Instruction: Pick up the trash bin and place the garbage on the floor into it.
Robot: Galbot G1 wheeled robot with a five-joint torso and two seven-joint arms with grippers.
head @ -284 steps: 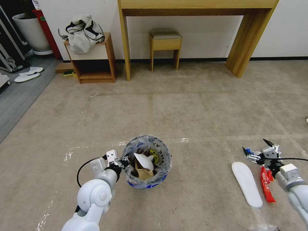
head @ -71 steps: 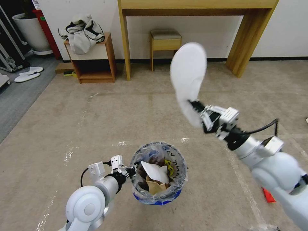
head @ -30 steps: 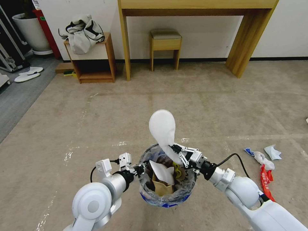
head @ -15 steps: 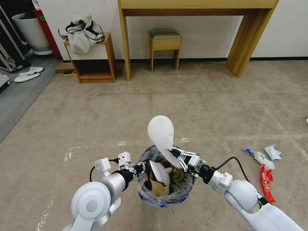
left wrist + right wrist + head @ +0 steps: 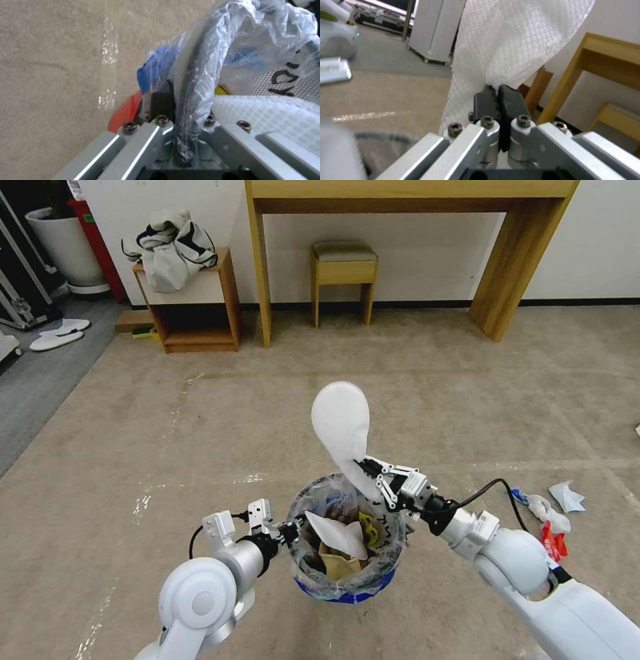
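right gripper [image 5: 369, 475] is pinched tight on the heel of the white slipper [image 5: 341, 428], which stands up over the far rim of the trash bin [image 5: 347, 580] — best to tip it down inside the rim before letting go, since a long flat sole could catch and flop out. the right arm reaches in low from the right, while the left gripper [image 5: 288, 527] is clamped on the bin's near-left rim and liner, holding it up off the floor.
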